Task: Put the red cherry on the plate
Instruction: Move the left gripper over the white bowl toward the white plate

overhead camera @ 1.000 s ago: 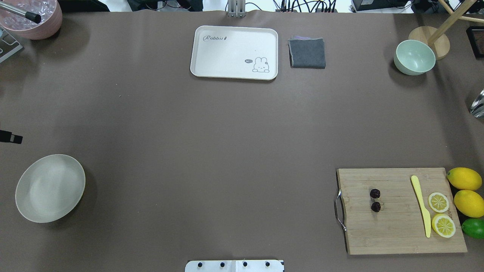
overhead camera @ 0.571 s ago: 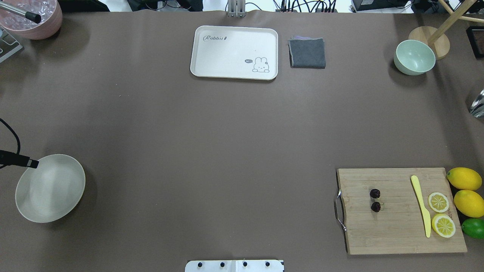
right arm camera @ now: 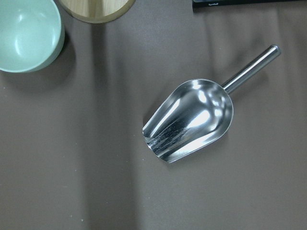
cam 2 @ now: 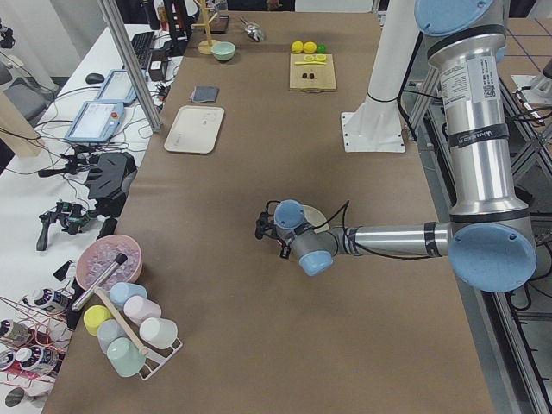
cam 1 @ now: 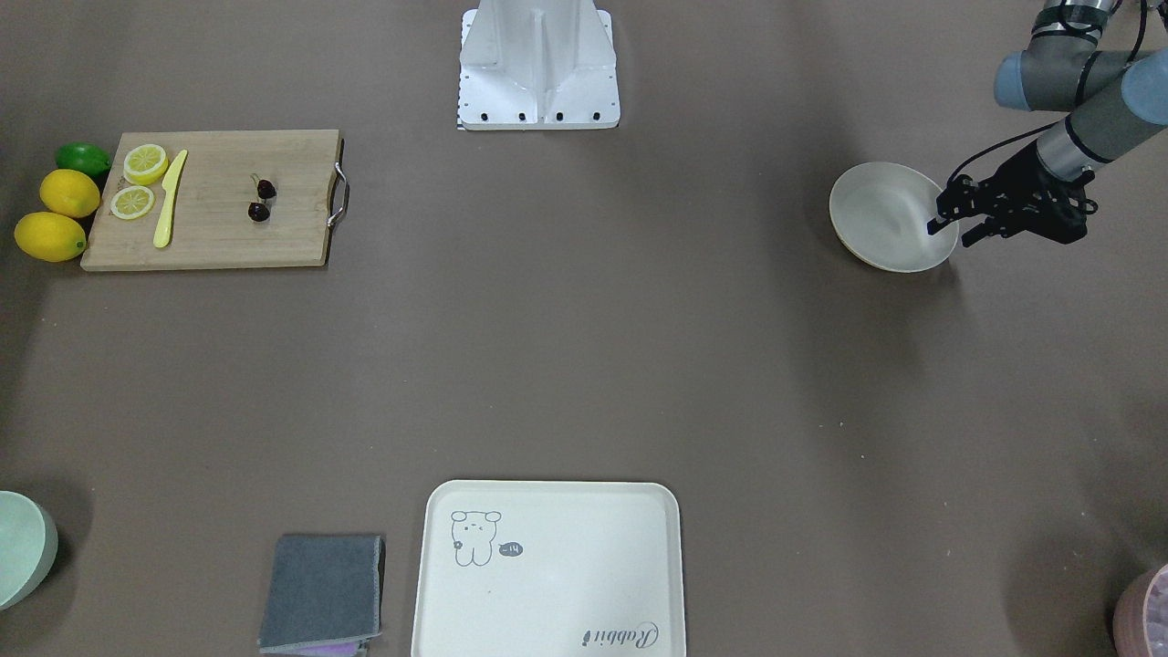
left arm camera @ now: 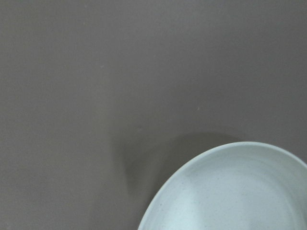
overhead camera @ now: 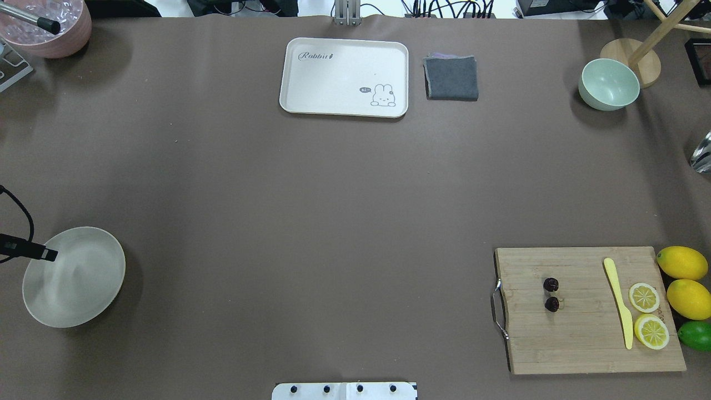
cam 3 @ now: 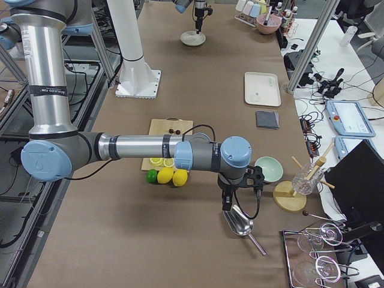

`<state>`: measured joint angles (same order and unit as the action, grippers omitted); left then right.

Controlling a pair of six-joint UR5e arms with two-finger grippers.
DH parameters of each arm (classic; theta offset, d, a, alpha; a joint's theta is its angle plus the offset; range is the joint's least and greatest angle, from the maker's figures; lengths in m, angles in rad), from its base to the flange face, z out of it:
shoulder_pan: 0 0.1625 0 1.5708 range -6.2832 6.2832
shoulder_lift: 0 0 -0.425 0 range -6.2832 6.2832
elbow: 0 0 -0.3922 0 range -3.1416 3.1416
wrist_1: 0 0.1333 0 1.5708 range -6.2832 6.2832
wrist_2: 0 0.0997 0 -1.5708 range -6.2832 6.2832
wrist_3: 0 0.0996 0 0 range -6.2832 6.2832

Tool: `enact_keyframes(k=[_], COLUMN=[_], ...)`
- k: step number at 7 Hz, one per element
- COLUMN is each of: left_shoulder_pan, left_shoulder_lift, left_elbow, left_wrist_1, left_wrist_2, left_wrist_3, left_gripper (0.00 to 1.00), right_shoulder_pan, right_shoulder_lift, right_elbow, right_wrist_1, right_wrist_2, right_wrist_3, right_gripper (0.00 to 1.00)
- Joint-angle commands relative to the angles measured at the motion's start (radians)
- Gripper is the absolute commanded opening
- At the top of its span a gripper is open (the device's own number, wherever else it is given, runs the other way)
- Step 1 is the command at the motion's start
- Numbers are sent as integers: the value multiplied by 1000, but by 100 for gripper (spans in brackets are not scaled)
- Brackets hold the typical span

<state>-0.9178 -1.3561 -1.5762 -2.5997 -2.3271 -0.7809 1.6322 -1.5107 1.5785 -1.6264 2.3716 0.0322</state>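
Observation:
The red cherry, a dark pair joined by stems, lies on the wooden cutting board at the near right; it also shows in the front view. The plate, round and cream, sits at the near left and holds nothing. My left gripper hovers open at the plate's outer rim, and only its dark tip shows from overhead. The left wrist view shows the plate's rim. My right gripper hangs over a metal scoop, far from the cherry; it is open.
On the board lie a yellow knife and two lemon slices; lemons and a lime sit beside it. A rabbit tray, grey cloth and green bowl line the far side.
My left gripper has come in from the left edge and moved toward the near side, ending over the plate's left rim. Cherry and plate have not moved.

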Motion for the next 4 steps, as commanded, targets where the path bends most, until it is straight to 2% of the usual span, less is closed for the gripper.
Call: enact_keyframes(k=[1,2,3,4], left_shoulder_pan=[17,22,22,22], left_shoulder_lift=[2,2,6,11], left_elbow=[4,7,7,10], left_wrist_1=[-4,-10,-11,-32], left_wrist_2=[0,0,-2,-5], left_wrist_3=[2,2,2,2], left_gripper=[63,63,50,9], right_shoulder_pan=[2,5,9,11], right_shoulder_lift=[0,-5,-6,-11], right_elbow=[0,0,3,8], right_wrist_1=[-1,0,0,0], right_wrist_2=[0,0,0,0], right_wrist_3=[0,0,0,0], right_gripper=[100,100,100,100])
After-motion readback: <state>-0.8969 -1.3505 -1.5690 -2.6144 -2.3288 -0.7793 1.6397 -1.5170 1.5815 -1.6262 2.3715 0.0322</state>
